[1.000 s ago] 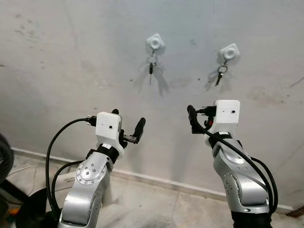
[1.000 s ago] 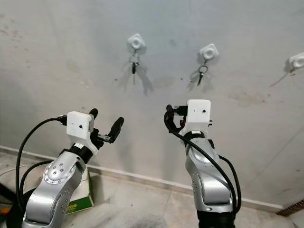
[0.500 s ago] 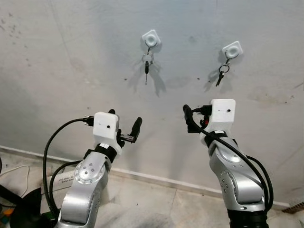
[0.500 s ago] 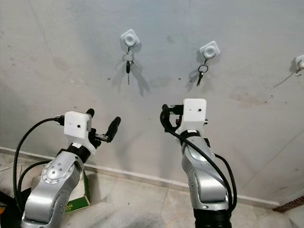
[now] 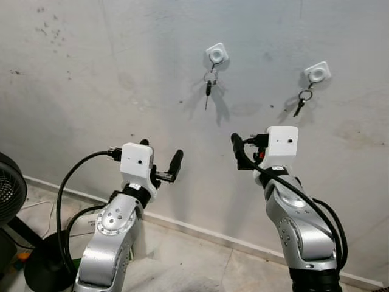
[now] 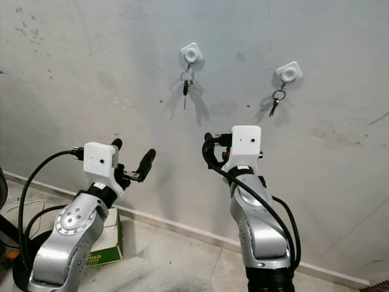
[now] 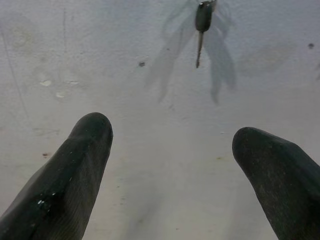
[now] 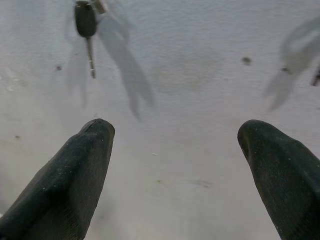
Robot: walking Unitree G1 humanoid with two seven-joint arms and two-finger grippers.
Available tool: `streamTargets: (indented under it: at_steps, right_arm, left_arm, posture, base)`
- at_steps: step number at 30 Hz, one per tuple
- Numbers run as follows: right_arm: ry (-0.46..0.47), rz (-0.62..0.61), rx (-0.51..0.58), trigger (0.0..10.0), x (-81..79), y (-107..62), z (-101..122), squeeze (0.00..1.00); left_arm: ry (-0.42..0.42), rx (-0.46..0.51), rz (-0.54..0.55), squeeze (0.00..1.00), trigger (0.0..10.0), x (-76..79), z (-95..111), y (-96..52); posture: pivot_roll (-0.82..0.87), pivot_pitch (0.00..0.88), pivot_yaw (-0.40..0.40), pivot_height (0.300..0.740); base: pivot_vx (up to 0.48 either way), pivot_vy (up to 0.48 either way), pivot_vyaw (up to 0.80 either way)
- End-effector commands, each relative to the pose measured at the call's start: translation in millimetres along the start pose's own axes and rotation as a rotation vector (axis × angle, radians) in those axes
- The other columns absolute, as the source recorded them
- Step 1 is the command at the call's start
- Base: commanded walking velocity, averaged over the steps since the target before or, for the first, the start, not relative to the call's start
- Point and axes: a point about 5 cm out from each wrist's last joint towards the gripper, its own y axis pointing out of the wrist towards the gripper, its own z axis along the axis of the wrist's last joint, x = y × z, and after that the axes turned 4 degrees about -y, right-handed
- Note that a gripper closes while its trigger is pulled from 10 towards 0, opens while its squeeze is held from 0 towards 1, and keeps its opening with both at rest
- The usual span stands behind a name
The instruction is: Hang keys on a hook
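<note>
Left gripper (image 5: 159,163) and right gripper (image 5: 250,152) are both raised before the wall (image 5: 91,73), fingers spread and empty. Above them a key (image 5: 208,89) hangs on the left hook (image 5: 216,53), another key (image 5: 300,103) on the right hook (image 5: 317,72). The hanging looks done; next likely just backing the arms away
</note>
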Motion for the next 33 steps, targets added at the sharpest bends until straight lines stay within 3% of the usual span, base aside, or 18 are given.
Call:
streamTargets:
  at_steps: [1, 13, 33]
  right_arm:
    - [-0.001, -0.006, -0.001, 10.0, 1.1, 2.3, 0.6, 0.00]
    - [0.005, -0.020, -0.012, 10.0, 3.5, 3.4, -1.5, 0.00]
    - [0.005, -0.026, -0.015, 10.0, 4.2, 3.9, -2.4, 0.00]
  left_arm:
    - [0.008, -0.003, 0.000, 0.00, 10.0, -0.3, -0.2, -0.4]
    - [0.009, -0.006, 0.000, 0.00, 10.0, -0.3, -0.2, 0.0]
    - [0.009, -0.006, 0.001, 0.00, 10.0, -1.1, 0.6, 1.2]
  posture:
    - [0.03, 0.000, -0.009, 0.740]
    - [0.03, 0.000, -0.009, 0.740]
    - [0.03, 0.000, -0.007, 0.740]
  base:
    - [0.000, 0.000, 0.00]
    - [-0.061, 0.000, 0.00]
    - [-0.300, -0.263, 0.00]
